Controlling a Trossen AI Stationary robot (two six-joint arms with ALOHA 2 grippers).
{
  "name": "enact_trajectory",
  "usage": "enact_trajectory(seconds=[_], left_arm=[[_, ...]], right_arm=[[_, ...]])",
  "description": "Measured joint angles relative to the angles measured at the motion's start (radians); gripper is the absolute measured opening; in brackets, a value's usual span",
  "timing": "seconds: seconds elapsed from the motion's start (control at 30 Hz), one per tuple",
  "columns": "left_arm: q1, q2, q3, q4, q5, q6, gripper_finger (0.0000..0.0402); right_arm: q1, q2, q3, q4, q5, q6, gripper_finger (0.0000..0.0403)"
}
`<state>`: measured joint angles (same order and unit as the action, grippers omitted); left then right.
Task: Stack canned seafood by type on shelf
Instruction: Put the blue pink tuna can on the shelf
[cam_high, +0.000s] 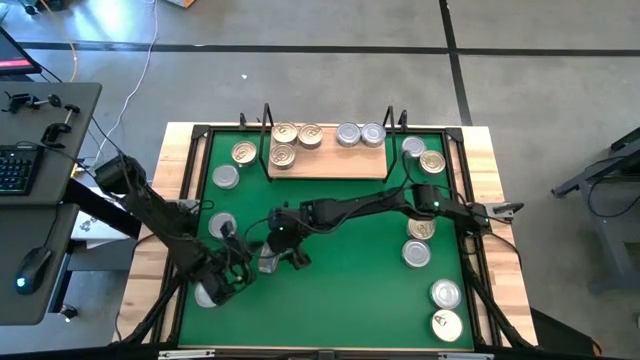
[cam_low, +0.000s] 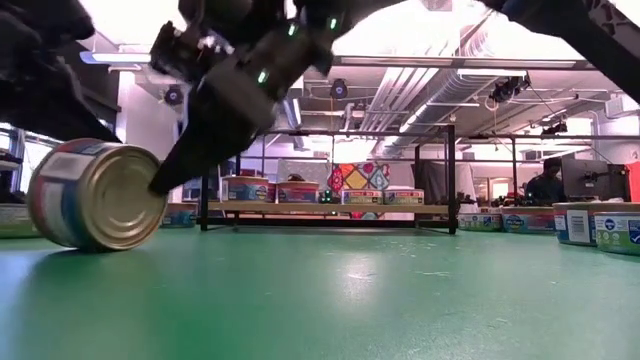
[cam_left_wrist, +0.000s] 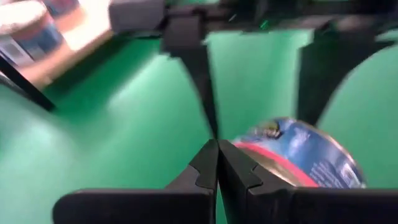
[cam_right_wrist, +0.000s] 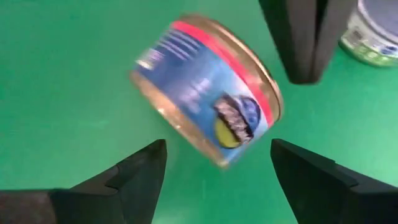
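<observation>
A blue-labelled can (cam_right_wrist: 205, 93) stands tipped up on its rim on the green mat (cam_low: 380, 290), left of the table's middle (cam_high: 268, 262). My right gripper (cam_right_wrist: 218, 142) is open, slanting down, with a finger on either side of the can. My left gripper (cam_left_wrist: 217, 152) is shut, its tips right beside the can's red-rimmed end. On the wooden shelf (cam_high: 330, 162) at the far edge stand three gold-lidded cans (cam_high: 284, 133) and two silver-lidded ones (cam_high: 348, 134). My right gripper has one fingertip (cam_low: 158, 185) against the can's flat metal end (cam_low: 115, 195), coming slanting down from the table's right. The can leans on its lower rim (cam_low: 80, 243) on the mat. My left gripper's shut fingers (cam_right_wrist: 298, 43) stand at the can's red-rimmed end (cam_right_wrist: 270, 78); whether they touch it I cannot tell.
Loose cans lie flat on the mat: some at the far left (cam_high: 226, 177), one by the left arm (cam_high: 222, 226), several along the right side (cam_high: 416, 254) down to the near right corner (cam_high: 446, 324). The mat's middle lies bare.
</observation>
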<state>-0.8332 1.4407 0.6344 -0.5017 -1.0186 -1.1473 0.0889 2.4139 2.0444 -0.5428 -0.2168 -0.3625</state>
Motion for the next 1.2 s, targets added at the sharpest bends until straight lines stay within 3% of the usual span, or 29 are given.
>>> enact_trajectory(seconds=[0.23, 0.47, 0.7, 0.97, 1.1, 1.2], left_arm=[[0.011, -0.087, 0.069, -0.129, 0.023, 0.085, 0.0000], [-0.092, -0.108, 0.096, -0.008, 0.220, 0.080, 0.0000], [-0.115, 0.007, -0.003, 0.163, 0.133, -0.023, 0.0000], [-0.082, 0.049, -0.022, 0.071, 0.081, -0.128, 0.0000], [-0.085, 0.019, -0.016, -0.004, 0.089, -0.159, 0.0000], [-0.094, 0.001, -0.010, -0.016, 0.092, -0.167, 0.0000]], right_arm=[[0.019, -0.015, -0.005, -0.102, 0.067, 0.040, 0.0282], [0.005, -0.015, -0.114, -0.003, 0.090, 0.120, 0.0276], [0.026, -0.015, -0.156, 0.068, 0.092, 0.155, 0.0275], [0.063, -0.020, -0.135, 0.003, 0.109, 0.233, 0.0274], [0.090, -0.056, -0.135, -0.112, 0.194, 0.283, 0.0274], [0.108, -0.119, -0.206, -0.130, 0.205, 0.318, 0.0274]])
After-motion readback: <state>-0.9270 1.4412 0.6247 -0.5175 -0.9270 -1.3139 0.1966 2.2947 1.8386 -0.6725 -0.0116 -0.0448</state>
